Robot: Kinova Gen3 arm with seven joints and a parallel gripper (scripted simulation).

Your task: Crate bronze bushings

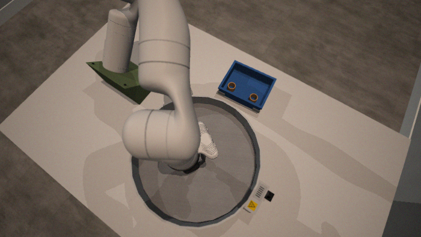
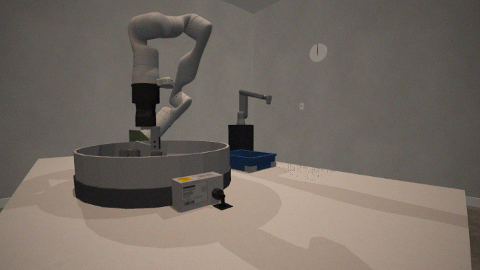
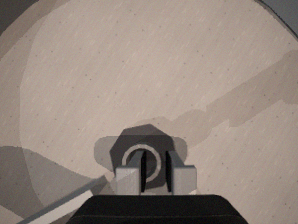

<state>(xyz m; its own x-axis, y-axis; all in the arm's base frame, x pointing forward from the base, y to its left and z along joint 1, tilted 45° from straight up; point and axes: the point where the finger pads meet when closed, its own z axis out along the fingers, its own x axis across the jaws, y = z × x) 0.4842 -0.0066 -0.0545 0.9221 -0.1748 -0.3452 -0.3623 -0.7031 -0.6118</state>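
Note:
My gripper (image 3: pixel 155 164) (image 1: pixel 195 162) hangs low inside the turning table, left of its centre, and it also shows in the exterior view (image 2: pixel 156 151). The fingers stand partly open. A ring-shaped bushing lies on the table right under them, a little left of the gap. It looks grey in the arm's shadow, so I cannot tell bronze from steel. Another bushing (image 2: pixel 130 152), grey with an orange tint on top, sits on the table left of the gripper. Two bronze bushings (image 1: pixel 231 86) (image 1: pixel 253 97) lie in the blue crate (image 1: pixel 247 84). My arm hides the gripper in the top view.
The turning table has a raised rim all round (image 2: pixel 151 161). A grey control box (image 2: pixel 197 191) sits at its front edge. The crate stands just beyond the rim at the far right. My green base plate (image 1: pixel 120 79) is at the back left.

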